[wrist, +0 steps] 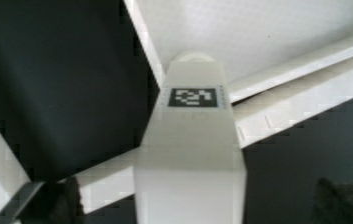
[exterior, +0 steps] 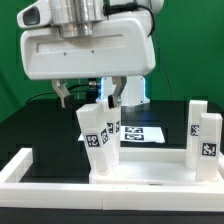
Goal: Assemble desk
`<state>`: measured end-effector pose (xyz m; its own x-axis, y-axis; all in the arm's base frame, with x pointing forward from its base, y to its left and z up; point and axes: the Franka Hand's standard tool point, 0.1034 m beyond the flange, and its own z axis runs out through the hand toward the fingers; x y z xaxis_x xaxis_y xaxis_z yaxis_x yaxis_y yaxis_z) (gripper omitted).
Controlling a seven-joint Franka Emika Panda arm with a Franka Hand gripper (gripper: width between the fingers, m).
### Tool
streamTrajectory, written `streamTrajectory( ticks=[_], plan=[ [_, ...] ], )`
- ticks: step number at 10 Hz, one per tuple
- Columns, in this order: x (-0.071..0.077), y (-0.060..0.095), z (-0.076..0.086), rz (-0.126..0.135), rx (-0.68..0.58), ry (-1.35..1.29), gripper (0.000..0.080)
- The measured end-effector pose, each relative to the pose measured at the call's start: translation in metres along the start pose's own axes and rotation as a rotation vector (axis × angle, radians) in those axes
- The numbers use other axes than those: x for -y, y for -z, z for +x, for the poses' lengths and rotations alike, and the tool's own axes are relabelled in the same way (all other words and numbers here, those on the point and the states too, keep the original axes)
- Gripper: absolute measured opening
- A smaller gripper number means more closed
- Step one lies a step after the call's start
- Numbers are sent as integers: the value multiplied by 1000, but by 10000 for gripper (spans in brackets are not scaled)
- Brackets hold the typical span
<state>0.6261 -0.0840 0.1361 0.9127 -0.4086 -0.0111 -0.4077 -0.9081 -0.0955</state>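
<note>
The white tabletop slab lies flat, recessed face up, and also shows in the wrist view. A white leg block with a square tag leans slightly on the slab's corner at the exterior view's left. In the wrist view this leg runs down between my fingers. My gripper hangs just above it, open, with a dark gap on each side of the leg. A second leg stands close behind it. Two more legs stand upright on the slab at the exterior view's right.
The long white border rail runs along the front and the exterior view's left of the black table. The marker board lies flat behind the slab. A green wall stands at the back.
</note>
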Motion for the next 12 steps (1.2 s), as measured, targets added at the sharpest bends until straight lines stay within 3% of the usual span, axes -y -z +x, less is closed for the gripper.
streamTrajectory(
  ticks=[3, 5, 7, 8, 9, 12],
  plan=[
    [-3, -18, -2, -17, 5, -13, 649],
    [-2, -19, -2, -18, 7, -38, 649],
    [-3, -19, -2, -18, 7, -51, 357],
    [-2, -19, -2, -16, 7, -113, 357],
    [-2, -19, -2, -17, 7, -200, 291],
    [-2, -20, -2, -17, -2, -433, 291]
  ],
)
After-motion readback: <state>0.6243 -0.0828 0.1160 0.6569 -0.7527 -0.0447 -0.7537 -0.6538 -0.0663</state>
